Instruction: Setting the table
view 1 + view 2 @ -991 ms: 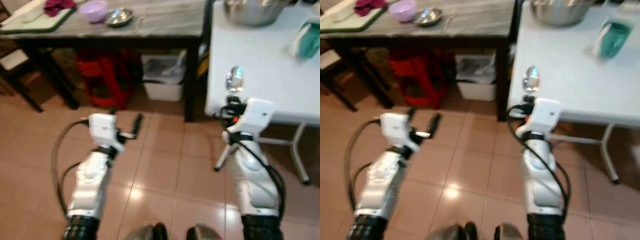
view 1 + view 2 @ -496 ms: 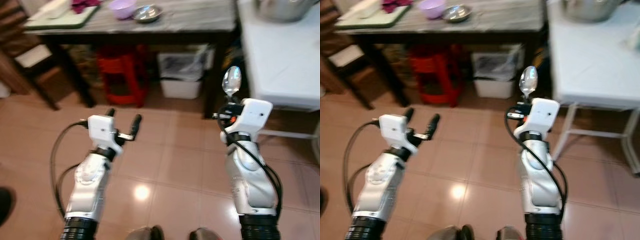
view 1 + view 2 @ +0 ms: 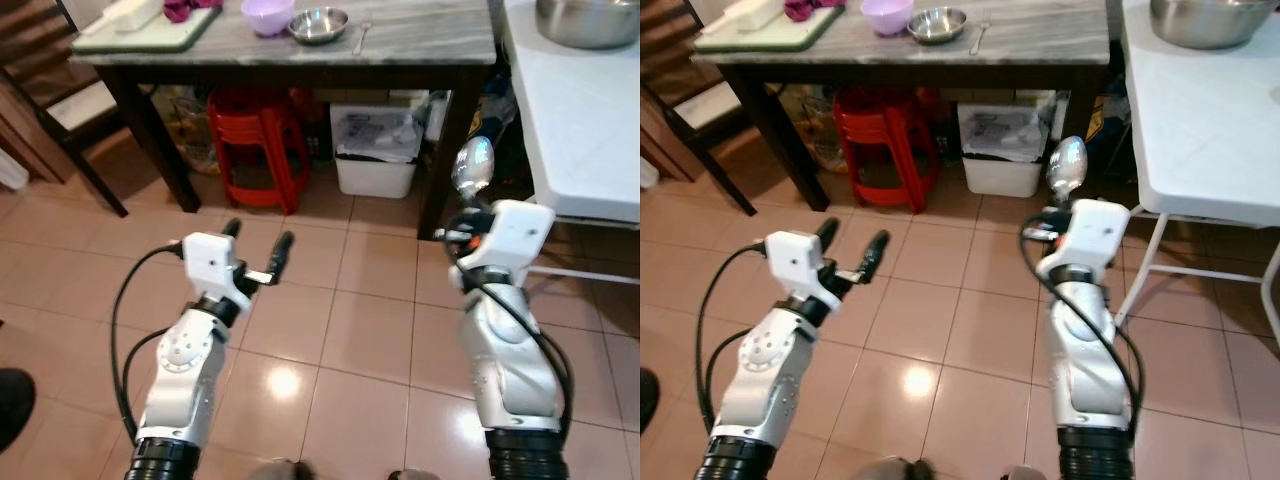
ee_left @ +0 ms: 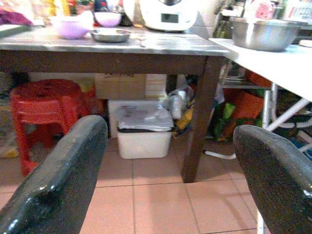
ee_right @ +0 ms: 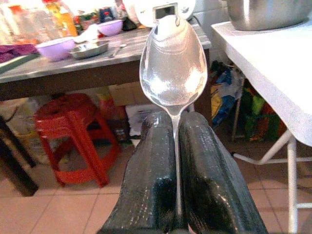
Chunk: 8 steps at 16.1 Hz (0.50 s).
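My right gripper (image 5: pixel 174 117) is shut on the handle of a silver spoon (image 5: pixel 173 63), which stands upright with its bowl above the fingers. The spoon (image 3: pixel 472 165) hangs over the tiled floor, near the corner where the dark grey marble-topped table (image 3: pixel 430 40) meets the white table (image 3: pixel 580 110). On the marble top lie a purple bowl (image 3: pixel 268 15), a small steel bowl (image 3: pixel 318 24) and a piece of cutlery (image 3: pixel 362 35). My left gripper (image 3: pixel 257 236) is open and holds nothing, above the floor in front of the marble table.
Under the marble table stand a red stool (image 3: pixel 260 140) and a white bin (image 3: pixel 378 150). A green cutting board (image 3: pixel 140 30) lies at the table's left end, with a dark chair (image 3: pixel 60 100) beside it. A large steel bowl (image 3: pixel 590 18) sits on the white table.
The camera has swung left and sharpened, so the marble table now sits in the middle and the white table at the right edge. Both arms keep their pose, spoon still held.
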### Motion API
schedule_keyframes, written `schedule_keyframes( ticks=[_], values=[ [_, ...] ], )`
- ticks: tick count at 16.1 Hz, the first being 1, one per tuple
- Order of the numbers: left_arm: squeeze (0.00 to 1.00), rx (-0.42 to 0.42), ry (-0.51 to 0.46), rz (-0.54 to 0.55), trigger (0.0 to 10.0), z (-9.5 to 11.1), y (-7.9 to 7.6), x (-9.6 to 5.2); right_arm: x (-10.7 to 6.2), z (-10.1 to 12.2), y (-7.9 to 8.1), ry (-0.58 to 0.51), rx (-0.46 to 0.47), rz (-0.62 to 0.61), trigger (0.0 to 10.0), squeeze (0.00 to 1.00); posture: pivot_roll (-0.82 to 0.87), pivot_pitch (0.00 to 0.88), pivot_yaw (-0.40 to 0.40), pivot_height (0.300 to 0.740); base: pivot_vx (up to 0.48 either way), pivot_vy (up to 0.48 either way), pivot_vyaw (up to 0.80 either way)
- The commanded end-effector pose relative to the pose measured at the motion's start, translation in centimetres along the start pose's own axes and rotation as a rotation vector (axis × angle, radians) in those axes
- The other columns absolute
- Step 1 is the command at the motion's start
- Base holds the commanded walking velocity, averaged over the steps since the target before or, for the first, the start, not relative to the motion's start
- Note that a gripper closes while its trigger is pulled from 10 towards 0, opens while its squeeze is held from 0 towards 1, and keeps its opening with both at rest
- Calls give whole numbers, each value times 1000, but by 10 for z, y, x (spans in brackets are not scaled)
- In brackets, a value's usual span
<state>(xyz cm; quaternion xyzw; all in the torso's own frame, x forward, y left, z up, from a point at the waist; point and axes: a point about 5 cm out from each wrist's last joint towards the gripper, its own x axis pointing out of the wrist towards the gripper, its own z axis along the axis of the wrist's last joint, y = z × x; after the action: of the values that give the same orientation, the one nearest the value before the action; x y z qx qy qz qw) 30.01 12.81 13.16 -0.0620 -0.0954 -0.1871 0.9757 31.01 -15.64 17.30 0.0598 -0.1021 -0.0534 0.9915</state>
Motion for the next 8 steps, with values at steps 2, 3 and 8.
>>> schedule_keyframes(
  ticks=[2, 3, 8],
  values=[
    [0, 15, 9, 23, 10000, 1, 9, -5, -2, -1, 10, 4, 11, 22, 10000, 0, -89, 172, 105, 740, 469, 0, 0],
    [0, 15, 10, 20, 10000, 1, 9, -5, -2, -2, 10, 4, 11, 21, 10000, 0, -89, 173, 108, 740, 469, 0, 0],
    [0, 12, 17, 3, 10000, 1, 8, -5, -2, -3, 10, 7, 15, 15, 10000, 0, -87, 175, 117, 740, 469, 0, 0]
  ],
)
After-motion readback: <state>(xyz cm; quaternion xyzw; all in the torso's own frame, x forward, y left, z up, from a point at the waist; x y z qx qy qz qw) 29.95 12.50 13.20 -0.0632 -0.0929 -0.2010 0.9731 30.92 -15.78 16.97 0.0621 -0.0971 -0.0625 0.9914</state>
